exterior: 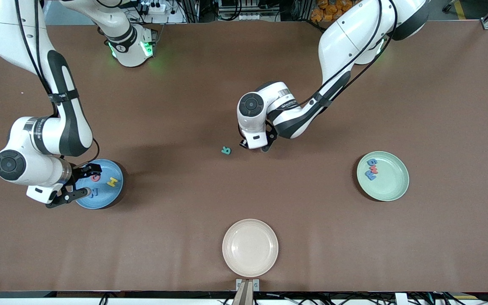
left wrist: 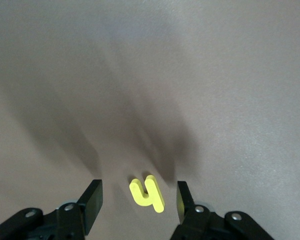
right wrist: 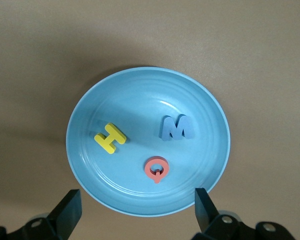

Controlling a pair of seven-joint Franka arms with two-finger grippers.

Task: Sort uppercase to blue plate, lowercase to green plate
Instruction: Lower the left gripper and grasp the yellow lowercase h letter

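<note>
Brown tabletop: our left gripper (left wrist: pixel 137 210) straddles the yellow h (left wrist: pixel 147 193), jaws apart; our right gripper (right wrist: pixel 135 212) waits open over the blue plate (right wrist: pixel 85 150).

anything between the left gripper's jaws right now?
Yes: the yellow h lies flat on the bare table between the jaws of the left gripper, with a gap showing on each side. The left wrist view shows it.
</note>
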